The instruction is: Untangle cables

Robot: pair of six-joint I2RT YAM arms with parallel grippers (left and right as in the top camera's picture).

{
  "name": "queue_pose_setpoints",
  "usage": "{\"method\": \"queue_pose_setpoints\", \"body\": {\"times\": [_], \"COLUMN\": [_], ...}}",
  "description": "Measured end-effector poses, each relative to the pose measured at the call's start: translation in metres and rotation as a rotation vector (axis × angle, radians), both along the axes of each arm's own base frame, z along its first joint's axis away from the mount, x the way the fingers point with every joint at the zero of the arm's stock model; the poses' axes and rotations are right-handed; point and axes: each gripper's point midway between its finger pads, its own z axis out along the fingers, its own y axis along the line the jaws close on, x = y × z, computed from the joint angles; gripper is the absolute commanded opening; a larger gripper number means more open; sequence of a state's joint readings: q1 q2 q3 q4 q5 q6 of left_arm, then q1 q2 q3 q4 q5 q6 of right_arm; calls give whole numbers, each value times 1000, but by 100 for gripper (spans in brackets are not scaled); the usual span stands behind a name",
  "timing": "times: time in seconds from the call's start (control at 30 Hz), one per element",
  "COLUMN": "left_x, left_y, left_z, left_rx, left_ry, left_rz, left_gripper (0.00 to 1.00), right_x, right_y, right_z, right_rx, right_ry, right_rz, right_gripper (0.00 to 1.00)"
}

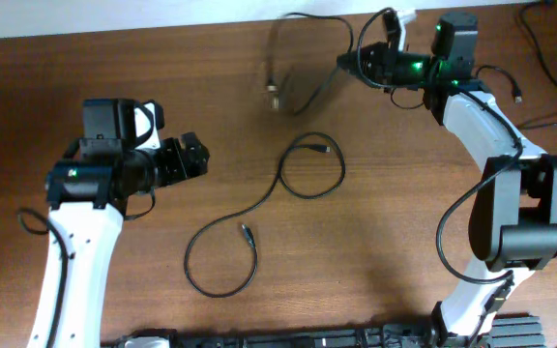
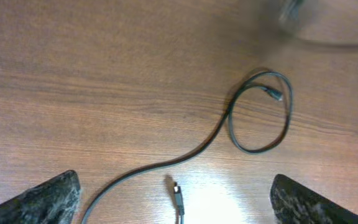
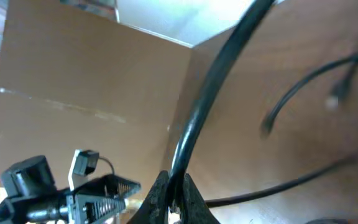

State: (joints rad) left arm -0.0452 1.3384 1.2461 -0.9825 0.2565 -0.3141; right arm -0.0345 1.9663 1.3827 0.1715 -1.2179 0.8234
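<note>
A thin black cable (image 1: 309,166) lies on the wooden table, with a loop in the middle and a long curl toward the front; one plug end (image 1: 246,232) lies free. It also shows in the left wrist view (image 2: 258,111), with the plug (image 2: 178,198) between my fingers' line. My left gripper (image 1: 199,155) is open and empty, above the table to the left of this cable. My right gripper (image 1: 348,62) at the far side is shut on a second black cable (image 3: 210,99), held up off the table; its blurred plug end (image 1: 273,94) hangs to the left.
Another dark cable (image 1: 549,68) with a small plug (image 1: 518,97) lies at the far right edge. A white piece (image 1: 404,16) sits by the right gripper. A black rail (image 1: 307,339) runs along the front edge.
</note>
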Motion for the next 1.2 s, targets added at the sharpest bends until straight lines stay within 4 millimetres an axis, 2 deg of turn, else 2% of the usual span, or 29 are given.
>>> {"method": "queue_pose_setpoints", "body": {"times": [0.13, 0.23, 0.3, 0.33, 0.37, 0.4, 0.5, 0.53, 0.57, 0.6, 0.63, 0.7, 0.73, 0.8, 0.87, 0.93, 1.1, 1.2], "left_x": [6, 9, 10, 10, 10, 9, 9, 9, 9, 9, 9, 9, 9, 9, 9, 9, 9, 9], "left_y": [0, 1, 1, 1, 1, 1, 1, 1, 1, 1, 1, 1, 1, 1, 1, 1, 1, 1], "left_z": [-21, -36, -43, -45, -46, -47, -48, -48, -48, -48, -48, -49, -49, -49, -49, -49, -49, -49], "left_rx": [-16, -23, -25, -26, -25, -24, -22, -22, -22, -22, -22, -21, -21, -21, -21, -21, -21, -21], "left_ry": [79, 135, 157, 165, 167, 172, 172, 172, 173, 174, 173, 175, 174, 174, 174, 174, 174, 174], "left_rz": [49, 80, 88, 90, 90, 91, 92, 92, 92, 92, 92, 92, 92, 92, 92, 92, 92, 92], "left_gripper": [99, 99, 99, 99, 99, 99, 99, 99, 99, 99, 99, 99, 99, 99, 99, 99, 99, 99], "right_x": [15, 21, 21, 13, 7, -5, -48, -74, -107, -129, -162, -203, -227, -252, -263, -264, -257, -269], "right_y": [-6, -14, -29, -46, -56, -73, -114, -132, -162, -185, -210, -250, -273, -310, -335, -352, -392, -422], "right_z": [-6, 2, 4, -1, 2, 9, 54, 68, 87, 98, 102, 105, 103, 101, 93, 78, 14, -39], "right_rx": [-72, -163, -287, -425, -502, -613, -833, -903, -982, -1028, -1091, -1180, -1242, -1318, -1361, -1381, -1330, -1259], "right_ry": [-53, -135, -147, -120, -120, -130, -175, -152, -131, -103, -26, 82, 165, 280, 381, 471, 768, 1019], "right_rz": [-92, -167, -259, -329, -367, -416, -556, -612, -711, -790, -874, -1019, -1101, -1230, -1292, -1298, -1309, -1346], "right_gripper": [4, 4, 4, 4, 4, 4, 4, 4, 4, 4, 4, 4, 4, 4, 4, 4, 4, 4]}}
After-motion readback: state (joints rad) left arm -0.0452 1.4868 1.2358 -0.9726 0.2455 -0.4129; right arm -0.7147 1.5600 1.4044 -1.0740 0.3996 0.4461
